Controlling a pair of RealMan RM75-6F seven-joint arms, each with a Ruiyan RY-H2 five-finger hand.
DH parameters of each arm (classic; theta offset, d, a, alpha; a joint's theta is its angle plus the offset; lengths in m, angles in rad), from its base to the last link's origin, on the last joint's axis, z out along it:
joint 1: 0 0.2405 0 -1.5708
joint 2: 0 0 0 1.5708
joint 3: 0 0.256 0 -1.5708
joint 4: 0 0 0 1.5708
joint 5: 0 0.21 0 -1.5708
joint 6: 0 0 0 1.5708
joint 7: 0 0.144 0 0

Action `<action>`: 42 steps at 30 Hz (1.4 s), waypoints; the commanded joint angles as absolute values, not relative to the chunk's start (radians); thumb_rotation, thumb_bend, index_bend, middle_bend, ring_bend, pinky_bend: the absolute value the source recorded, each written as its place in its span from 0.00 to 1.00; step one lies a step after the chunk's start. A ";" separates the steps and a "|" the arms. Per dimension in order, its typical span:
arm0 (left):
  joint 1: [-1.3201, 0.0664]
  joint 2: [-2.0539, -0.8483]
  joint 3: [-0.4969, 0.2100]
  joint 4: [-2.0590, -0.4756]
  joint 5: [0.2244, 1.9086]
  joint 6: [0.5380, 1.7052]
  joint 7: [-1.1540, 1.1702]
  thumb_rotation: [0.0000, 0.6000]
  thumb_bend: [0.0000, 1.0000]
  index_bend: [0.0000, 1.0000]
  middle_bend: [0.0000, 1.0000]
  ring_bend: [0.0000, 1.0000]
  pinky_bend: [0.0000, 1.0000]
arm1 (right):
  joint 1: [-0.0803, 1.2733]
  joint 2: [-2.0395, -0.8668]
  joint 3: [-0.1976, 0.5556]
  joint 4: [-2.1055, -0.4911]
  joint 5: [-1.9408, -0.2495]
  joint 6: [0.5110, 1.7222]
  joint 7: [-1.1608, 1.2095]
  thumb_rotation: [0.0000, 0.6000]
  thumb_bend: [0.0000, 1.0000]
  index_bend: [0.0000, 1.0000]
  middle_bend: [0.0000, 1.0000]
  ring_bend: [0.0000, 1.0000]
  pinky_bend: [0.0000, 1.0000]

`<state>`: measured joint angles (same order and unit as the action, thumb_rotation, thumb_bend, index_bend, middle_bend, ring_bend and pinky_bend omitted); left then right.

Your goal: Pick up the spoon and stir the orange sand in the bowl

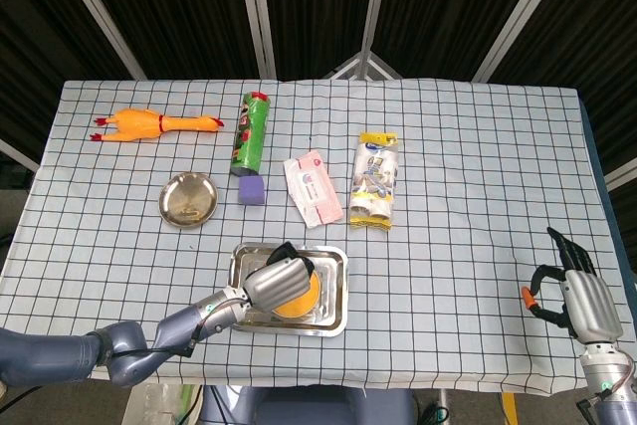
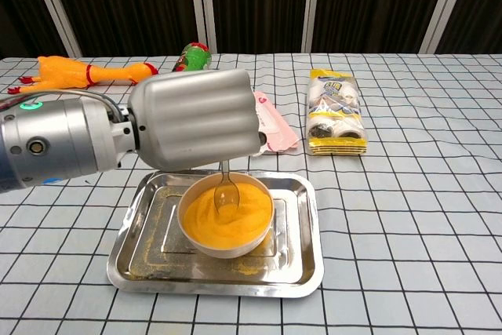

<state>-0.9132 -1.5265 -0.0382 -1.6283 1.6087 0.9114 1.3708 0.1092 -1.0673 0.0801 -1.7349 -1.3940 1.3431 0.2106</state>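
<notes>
We hold the spoon (image 2: 227, 194) in our left hand (image 2: 194, 119), fingers curled around the top of its handle, with the bowl end dipped into the orange sand (image 2: 227, 217). It looks like a thin, clear plastic spoon, so we judge it light, a little flexible and slick; a hold high on the handle, as now, leaves the scoop free but calls for a firm pinch so it does not twist against the sand. The sand fills a small round bowl (image 2: 196, 242) that sits in a steel tray (image 2: 306, 260) near the table's front edge. Loose grains will drag on the spoon and spill easily; some already dust the tray floor. The bowl seems light enough to slide. Our right hand (image 1: 579, 298) rests well apart at the far right, fingers loosely spread, holding nothing.
</notes>
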 commanded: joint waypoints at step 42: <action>-0.970 -1.416 -0.052 -1.686 1.710 0.825 1.394 1.00 0.79 0.80 1.00 1.00 1.00 | 0.109 -1.066 0.082 -1.743 -1.380 1.333 0.214 1.00 0.43 0.00 0.00 0.00 0.00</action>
